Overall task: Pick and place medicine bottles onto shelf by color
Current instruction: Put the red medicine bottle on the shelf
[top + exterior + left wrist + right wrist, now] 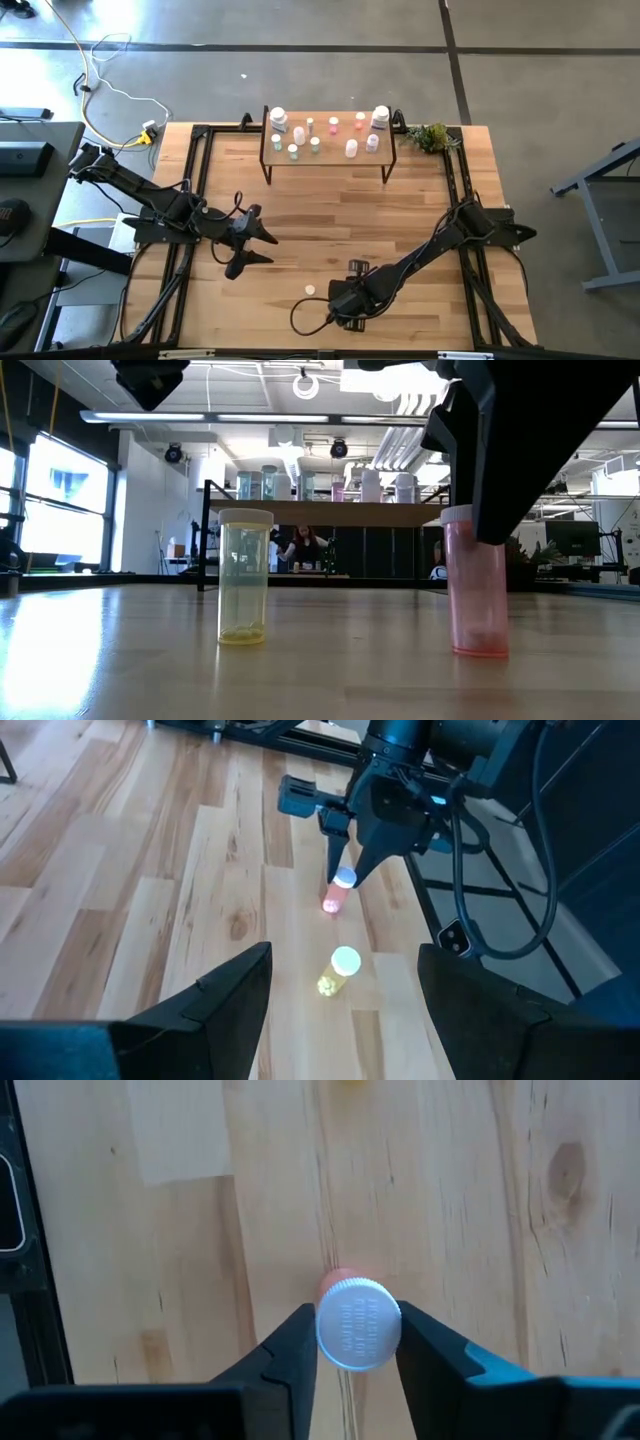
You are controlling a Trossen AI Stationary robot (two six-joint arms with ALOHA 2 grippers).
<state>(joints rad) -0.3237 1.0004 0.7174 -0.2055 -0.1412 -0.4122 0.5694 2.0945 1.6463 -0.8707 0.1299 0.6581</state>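
Observation:
A pink bottle with a white cap (475, 585) stands on the tabletop near its near edge. My right gripper (357, 1342) reaches down over it and is shut on its cap; it also shows in the high view (342, 300). A yellow bottle with a white cap (244, 575) stands upright on its base beside it, toward the table's left (310, 290). My left gripper (262, 248) is open and empty, above the table left of both bottles. The shelf (325, 160) stands at the far middle with several bottles on it. My right gripper pinches the pink bottle's white cap (358, 1323) between its two fingers (300, 1350), one on each side of the cap's rim. The fingers come from above, slanting down. The bottle stands upright with its base (480, 650) on the table.
A green plant sprig (430, 137) lies at the far right next to the shelf. Black frame rails (190, 200) run along the table's left and right sides. Bare wood lies between the shelf and the two bottles. A person shows in the room behind (300, 545).

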